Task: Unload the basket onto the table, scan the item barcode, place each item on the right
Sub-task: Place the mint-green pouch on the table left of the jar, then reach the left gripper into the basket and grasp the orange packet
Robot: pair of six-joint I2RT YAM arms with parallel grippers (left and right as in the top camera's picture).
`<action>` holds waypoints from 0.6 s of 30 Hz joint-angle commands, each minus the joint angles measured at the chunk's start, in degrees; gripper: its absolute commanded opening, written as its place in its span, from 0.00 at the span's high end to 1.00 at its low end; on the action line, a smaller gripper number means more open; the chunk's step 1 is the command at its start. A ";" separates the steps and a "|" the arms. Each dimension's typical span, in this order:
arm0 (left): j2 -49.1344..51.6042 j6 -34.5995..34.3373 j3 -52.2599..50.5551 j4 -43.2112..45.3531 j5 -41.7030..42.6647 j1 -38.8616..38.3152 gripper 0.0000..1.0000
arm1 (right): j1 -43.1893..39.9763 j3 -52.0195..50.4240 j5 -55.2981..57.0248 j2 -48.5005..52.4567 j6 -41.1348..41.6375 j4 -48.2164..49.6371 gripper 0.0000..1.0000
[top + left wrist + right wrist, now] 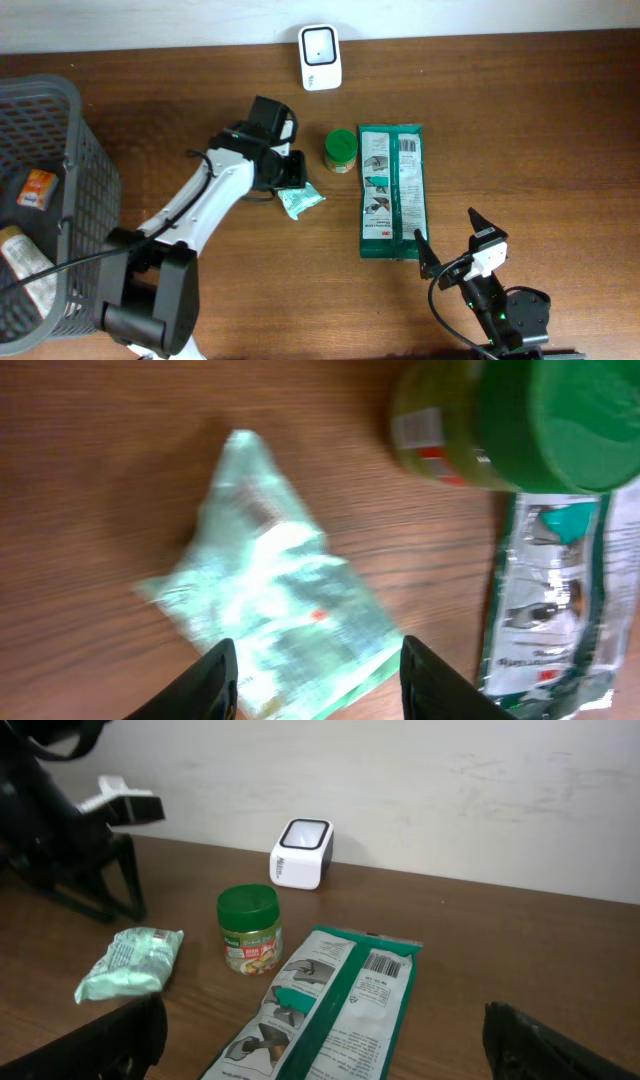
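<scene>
Pincer on the left arm (322,682) stands half open and grips nothing. Its two black fingers (214,682) straddle the near end of a small pale-green packet (275,610), which lies flat on the wooden bench (100,480) just beneath it. The packet is crinkled glossy film, so blurred in the wrist view that its print cannot be read, and I cannot tell whether the fingers touch it. Just beyond this pincer, to its right, stands a round jar with a green lid (341,150). Beside the jar lies a long flat green-and-white pouch (391,190), with a barcode near its far end. Farther off, a white box-shaped scanner (320,45) sits by the wall. A dark mesh basket (70,130), cut off by the frame, stands well apart on the side away from the jar. The right pincer (450,250) gapes wide and empty near the pouch's corner.
</scene>
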 commanded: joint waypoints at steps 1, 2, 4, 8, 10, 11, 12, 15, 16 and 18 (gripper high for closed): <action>-6.80 4.07 8.33 -4.55 -7.04 2.86 0.48 | -0.31 0.04 0.04 -0.39 -0.20 -0.79 0.02; -8.48 4.07 10.67 -6.27 -8.81 3.74 0.45 | -0.31 0.04 0.04 -0.39 -0.20 -0.79 0.02; -11.37 4.11 14.43 -8.79 -11.52 5.53 0.42 | -0.31 0.04 0.04 -0.39 -0.20 -0.79 0.02; -18.73 5.64 23.02 -13.35 -18.38 13.11 0.38 | -0.31 0.04 0.04 -0.39 -0.20 -0.79 0.02; -21.94 5.62 24.17 -14.16 -21.05 17.42 0.34 | -0.31 0.04 0.04 -0.39 -0.20 -0.79 0.02; -23.47 5.62 24.20 -14.32 -21.92 19.71 0.33 | -0.31 0.04 0.04 -0.39 -0.20 -0.79 0.02; -24.74 5.60 24.17 -14.47 -22.71 22.05 0.32 | -0.31 0.04 0.04 -0.39 -0.20 -0.79 0.02; -26.95 5.60 24.17 -15.47 -23.26 30.67 0.25 | -0.31 0.04 0.04 -0.39 -0.20 -0.79 0.02; -27.02 5.53 24.13 -16.31 -23.23 34.10 0.20 | -0.31 0.04 0.04 -0.39 -0.20 -0.79 0.02; -26.75 3.89 22.73 -17.57 -23.19 41.77 0.19 | -0.31 0.04 0.04 -0.39 -0.20 -0.79 0.02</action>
